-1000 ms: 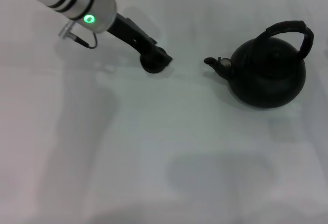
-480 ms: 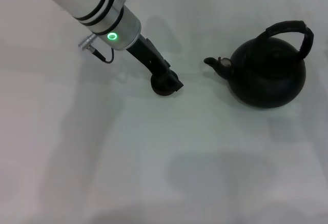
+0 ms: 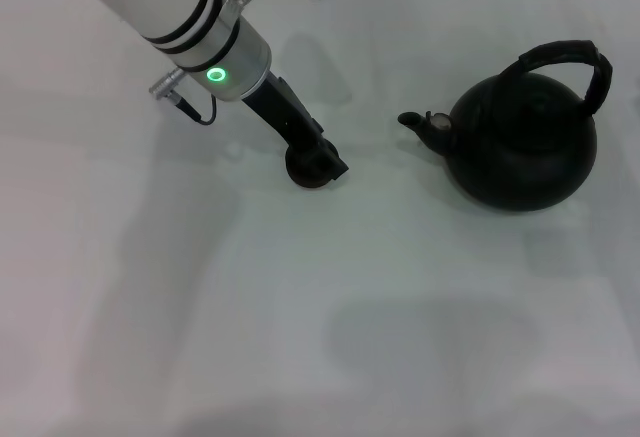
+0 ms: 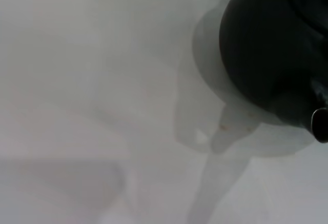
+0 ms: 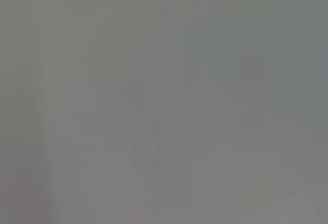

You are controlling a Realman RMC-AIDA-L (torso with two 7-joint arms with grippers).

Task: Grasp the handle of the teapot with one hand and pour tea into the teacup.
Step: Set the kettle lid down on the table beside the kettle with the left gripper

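Reaching in from my left, I have my left gripper [image 3: 316, 165] low over the white counter [image 3: 300, 307], right at the cup [image 3: 308, 169], a small dark round shape beneath its tip. I cannot tell whether the gripper is clamped on the cup or merely touching it, since fingers and cup merge into one black mass in the head view.

To the gripper's right, well apart, the teapot [image 3: 520, 142] sits upright on the counter, spout [image 3: 420, 125] aimed back toward my gripper. A strip of bare counter lies between spout tip and cup. The handle [image 3: 570, 62] arches over the pot's far right side, free of any contact.

My left wrist view shows the teapot's [image 4: 271, 49] round black body at one corner, with pale counter [image 4: 102, 106] filling the rest.

Nearer me than the gripper, the counter is open all the way to the picture's edge, and open on my left side too. My right gripper is not in view; its wrist camera gives only a flat grey field.
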